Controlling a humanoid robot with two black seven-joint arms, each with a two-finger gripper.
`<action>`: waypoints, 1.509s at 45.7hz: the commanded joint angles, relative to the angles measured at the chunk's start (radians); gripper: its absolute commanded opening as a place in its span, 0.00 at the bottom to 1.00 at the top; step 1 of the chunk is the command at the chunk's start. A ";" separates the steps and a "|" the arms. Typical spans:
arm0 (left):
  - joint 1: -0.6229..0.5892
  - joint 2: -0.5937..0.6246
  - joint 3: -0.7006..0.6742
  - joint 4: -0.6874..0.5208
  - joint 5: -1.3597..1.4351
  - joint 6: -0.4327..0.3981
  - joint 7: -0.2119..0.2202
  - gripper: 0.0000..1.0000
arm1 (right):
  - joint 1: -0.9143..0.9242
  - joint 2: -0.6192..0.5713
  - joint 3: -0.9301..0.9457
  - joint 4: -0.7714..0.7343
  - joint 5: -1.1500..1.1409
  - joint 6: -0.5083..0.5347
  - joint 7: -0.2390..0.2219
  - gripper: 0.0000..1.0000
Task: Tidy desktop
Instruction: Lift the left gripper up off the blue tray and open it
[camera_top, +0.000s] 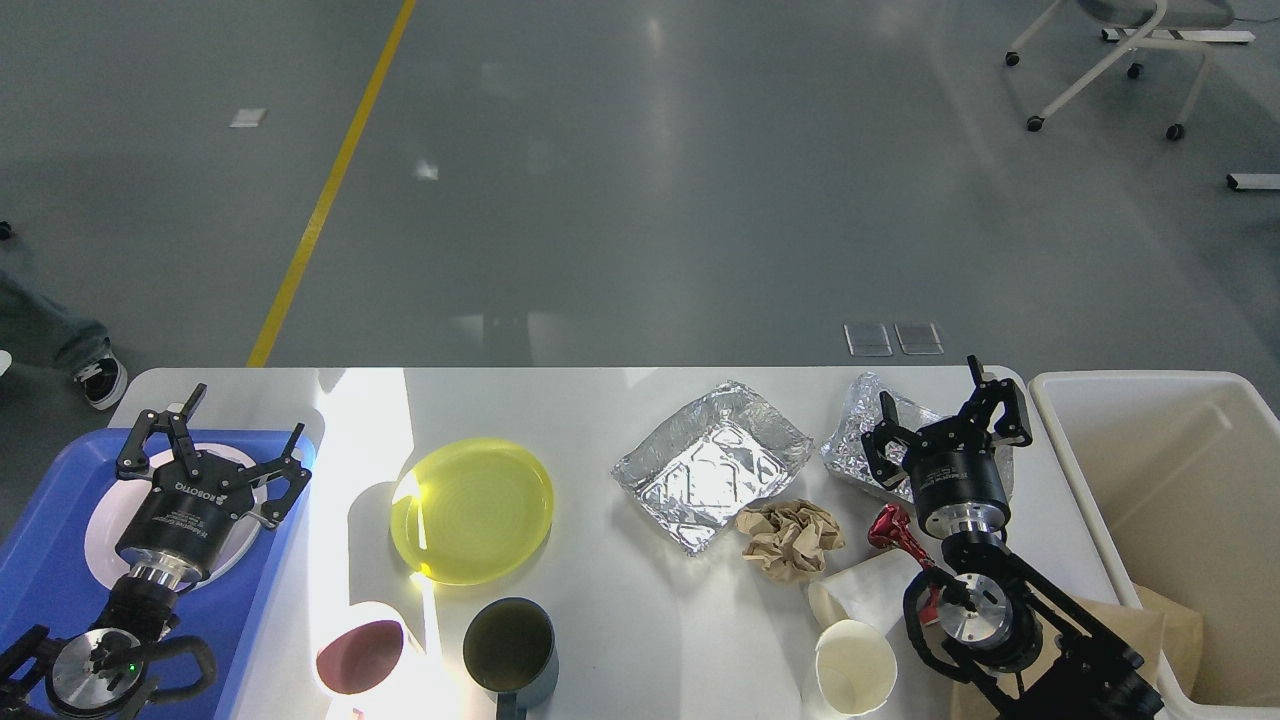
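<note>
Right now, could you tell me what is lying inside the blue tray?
A white plate lies in the blue tray; my open left gripper hovers over it, hiding the plate's middle.

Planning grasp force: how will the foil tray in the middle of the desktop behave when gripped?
The foil tray looks thin and already creased, so it will probably dent under the fingers. Empty, it is likely very light and may slide on the smooth desktop if pushed. Its bent rim seems floppy.

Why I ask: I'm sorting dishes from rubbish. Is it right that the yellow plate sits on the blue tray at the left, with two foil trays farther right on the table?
Not quite. The head view shows the yellow plate lying directly on the white table, right of the blue tray. The two foil trays are indeed farther right on the table.
</note>
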 joint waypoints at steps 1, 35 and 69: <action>-0.001 0.001 0.006 0.000 0.001 -0.001 0.006 1.00 | 0.000 0.000 0.000 0.000 0.000 0.000 0.000 1.00; -0.039 0.082 0.021 0.000 0.004 0.012 0.018 1.00 | -0.001 0.000 0.000 0.000 0.000 0.000 0.000 1.00; -1.183 0.545 1.786 -0.052 0.003 0.000 0.013 1.00 | 0.000 0.000 0.000 0.000 0.000 0.000 0.000 1.00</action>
